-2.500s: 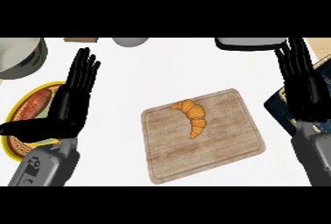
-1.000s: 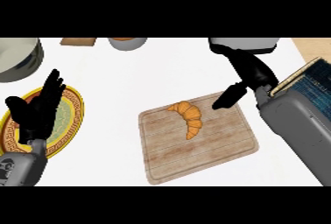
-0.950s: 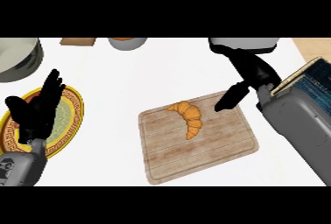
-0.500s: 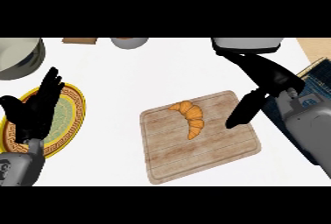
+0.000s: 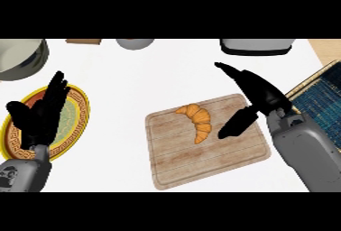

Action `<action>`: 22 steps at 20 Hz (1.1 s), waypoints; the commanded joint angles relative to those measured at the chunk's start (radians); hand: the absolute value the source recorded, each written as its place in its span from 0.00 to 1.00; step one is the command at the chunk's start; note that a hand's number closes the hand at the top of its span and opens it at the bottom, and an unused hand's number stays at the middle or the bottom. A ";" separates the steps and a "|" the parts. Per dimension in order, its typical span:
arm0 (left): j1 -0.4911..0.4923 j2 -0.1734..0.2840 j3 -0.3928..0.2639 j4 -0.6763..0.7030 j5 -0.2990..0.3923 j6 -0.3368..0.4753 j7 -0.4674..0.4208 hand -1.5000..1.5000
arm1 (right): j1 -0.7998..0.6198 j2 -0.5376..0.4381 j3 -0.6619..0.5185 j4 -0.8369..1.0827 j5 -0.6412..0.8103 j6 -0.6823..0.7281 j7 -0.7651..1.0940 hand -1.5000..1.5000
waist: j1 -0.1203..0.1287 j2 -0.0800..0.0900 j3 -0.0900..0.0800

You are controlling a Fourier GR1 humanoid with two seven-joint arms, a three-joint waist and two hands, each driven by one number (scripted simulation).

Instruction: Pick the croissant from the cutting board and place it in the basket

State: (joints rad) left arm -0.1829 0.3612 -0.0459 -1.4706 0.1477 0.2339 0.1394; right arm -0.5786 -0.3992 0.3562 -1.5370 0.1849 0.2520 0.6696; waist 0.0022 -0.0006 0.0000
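Note:
A golden croissant lies on the wooden cutting board, towards its upper left. My right hand hovers over the board's right part, open, its thumb pointing down-left just right of the croissant without touching it. The basket with a dark blue weave sits at the right edge, partly cut off. My left hand rests open at the left, fingers up, over a plate.
A yellow and red patterned plate lies under my left hand. A grey pot stands at the upper left, a small grey bowl at the top middle and a grey appliance at the top right.
My right hand has swung in from the right edge over the board and lowered towards the croissant. My left hand has drawn back a little to the left over the plate.

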 commanded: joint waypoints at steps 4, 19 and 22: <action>0.038 -0.016 0.015 -0.051 -0.021 -0.031 0.022 0.50 | 0.121 0.088 0.008 0.124 0.146 -0.077 -0.220 0.00 | 0.005 0.001 0.000; -0.006 -0.036 0.133 -0.001 -0.050 -0.125 0.018 0.50 | 0.214 0.249 -0.015 0.090 0.366 -0.114 -0.308 0.00 | -0.002 0.000 0.000; 0.038 -0.124 0.066 -0.036 -0.125 -0.066 0.001 0.50 | 0.189 0.289 -0.032 0.152 0.408 -0.123 -0.319 0.00 | 0.000 0.000 0.000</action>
State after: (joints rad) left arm -0.1572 0.2855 0.0453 -1.4885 0.0658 0.1441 0.1408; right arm -0.3879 -0.1629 0.3144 -1.4098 0.5387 0.1409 0.3465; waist 0.0019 -0.0002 0.0001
